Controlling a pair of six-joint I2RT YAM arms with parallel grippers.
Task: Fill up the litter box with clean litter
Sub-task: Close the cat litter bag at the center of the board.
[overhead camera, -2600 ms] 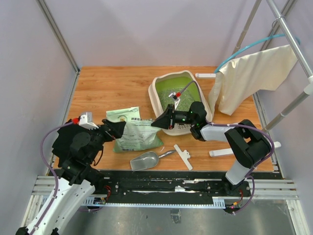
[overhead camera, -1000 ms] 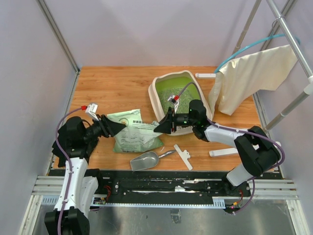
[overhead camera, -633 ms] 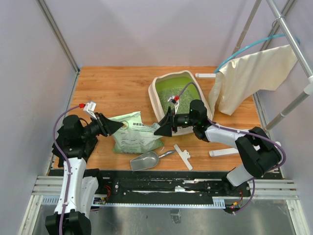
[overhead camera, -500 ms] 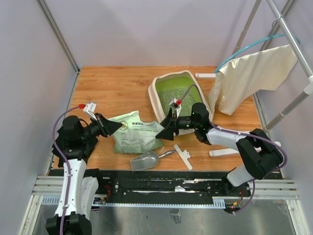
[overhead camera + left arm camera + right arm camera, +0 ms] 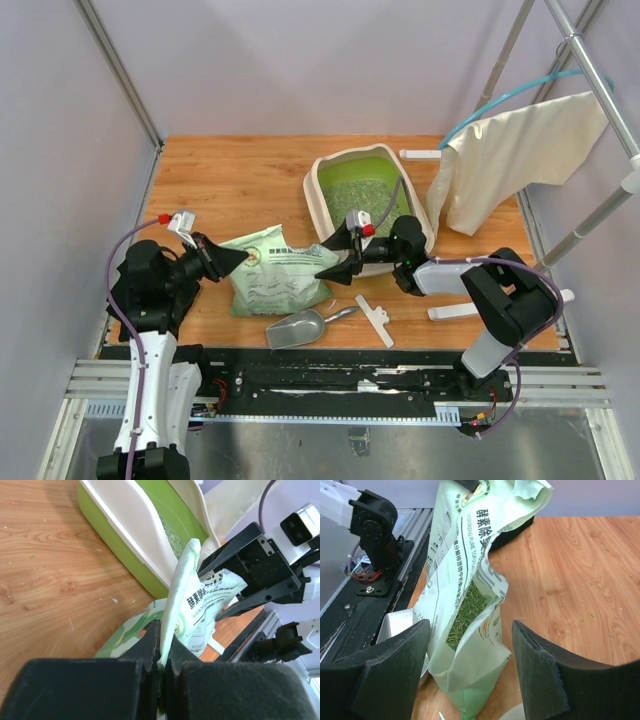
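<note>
Right wrist view: right gripper (image 5: 470, 645) jaws wide apart, straddling the litter bag's (image 5: 462, 540) open mouth w/o gripping anything; clean litter (image 5: 466, 611) shows inside. Left gripper (image 5: 161, 647) jaws pinched tight on bag's opposite edge. Bag's long axis runs left-right btwn the arms, mouth end twd litter box (image 5: 312, 200), just beyond. Right arm is nearer, so it probably closes on the mouth next.

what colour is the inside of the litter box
Bright green, with a cream-white rim; the litter box shows best in the top external view.

Wooden table (image 5: 220, 180) carries litter box (image 5: 312, 196), bag (image 5: 275, 282), scoop (image 5: 297, 328).
</note>
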